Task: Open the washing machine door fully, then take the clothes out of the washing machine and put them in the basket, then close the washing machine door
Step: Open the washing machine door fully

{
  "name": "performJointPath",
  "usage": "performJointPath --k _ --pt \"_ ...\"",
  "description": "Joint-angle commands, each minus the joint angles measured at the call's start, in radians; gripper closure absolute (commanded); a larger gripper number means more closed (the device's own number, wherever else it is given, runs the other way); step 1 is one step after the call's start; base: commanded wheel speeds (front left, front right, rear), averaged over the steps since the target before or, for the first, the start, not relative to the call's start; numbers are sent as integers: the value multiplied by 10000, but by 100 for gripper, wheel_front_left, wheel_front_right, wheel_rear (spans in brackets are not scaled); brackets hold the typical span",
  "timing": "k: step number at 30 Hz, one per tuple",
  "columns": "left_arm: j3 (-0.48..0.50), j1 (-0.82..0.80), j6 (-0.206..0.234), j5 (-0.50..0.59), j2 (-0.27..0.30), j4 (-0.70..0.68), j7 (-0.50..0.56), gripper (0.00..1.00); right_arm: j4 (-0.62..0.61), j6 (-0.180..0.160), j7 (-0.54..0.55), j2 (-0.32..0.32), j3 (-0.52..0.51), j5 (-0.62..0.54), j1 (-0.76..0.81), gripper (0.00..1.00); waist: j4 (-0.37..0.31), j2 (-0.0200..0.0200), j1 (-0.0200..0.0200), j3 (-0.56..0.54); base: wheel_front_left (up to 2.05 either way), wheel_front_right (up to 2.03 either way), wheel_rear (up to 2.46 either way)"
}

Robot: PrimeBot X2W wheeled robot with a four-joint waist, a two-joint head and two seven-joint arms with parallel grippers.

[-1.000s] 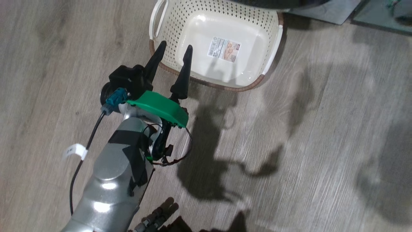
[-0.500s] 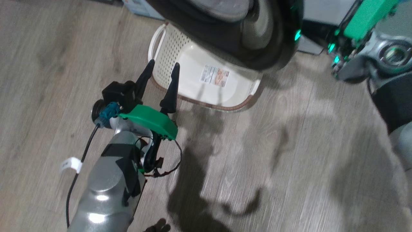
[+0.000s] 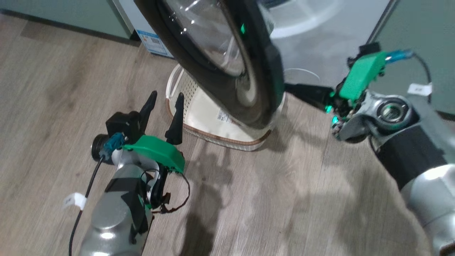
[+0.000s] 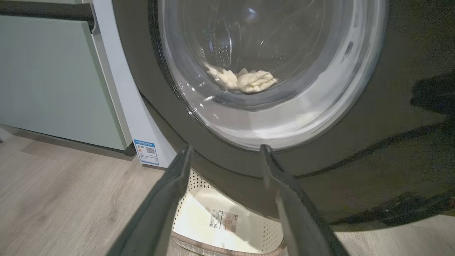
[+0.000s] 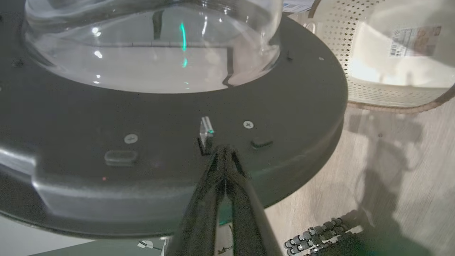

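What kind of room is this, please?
Probably a home laundry corner: a white front-loading washing machine with a round glass door, sage-green cabinets beside it, and a cream perforated basket on the wood-look floor.

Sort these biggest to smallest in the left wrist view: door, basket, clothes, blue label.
Largest first:
1. washing machine door
2. basket, partly hidden
3. clothes, farther away
4. blue label

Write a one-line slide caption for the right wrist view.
Shut right gripper at the black inner face of the washing machine door, with the basket beyond.
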Motion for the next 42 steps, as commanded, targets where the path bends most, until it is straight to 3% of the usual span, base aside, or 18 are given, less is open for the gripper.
performJointPath --k 1,15,27,28,29,30,31,42 --pt "386 -22 -44 81 265 -256 -63 0 -369 44 -94 324 105 142 -19 100 10 -1 2 -106 0 0 0" --pt "601 210 -114 169 265 -219 -63 0 -641 44 -826 326 2058 1804 201 100 165 -1 2 -498 0 0 0" --pt "930 444 -145 317 265 -178 -63 0 -73 44 -1427 326 1866 1901 299 100 -125 -1 2 -898 0 0 0" --pt "995 456 -159 345 265 -159 -63 0 -42 44 -1530 326 1777 1858 338 74 -170 -1 2 -942 0 0 0" --pt "1062 462 -183 384 265 -137 -63 0 -35 44 -1569 326 1708 1823 399 57 -215 -1 2 -993 0 0 0" --pt "1134 469 -213 439 265 -120 -63 0 -43 44 -1600 327 1644 1767 468 47 -268 -1 2 -1052 0 0 0" --pt "1209 479 -246 493 265 -100 -63 0 -49 44 -1702 327 1550 1692 541 0 -322 -1 2 -1117 0 0 0" --pt "1956 800 -499 934 456 3 -63 0 -917 44 -2951 311 538 573 1805 0 -1066 -1 2 -1931 0 0 0"
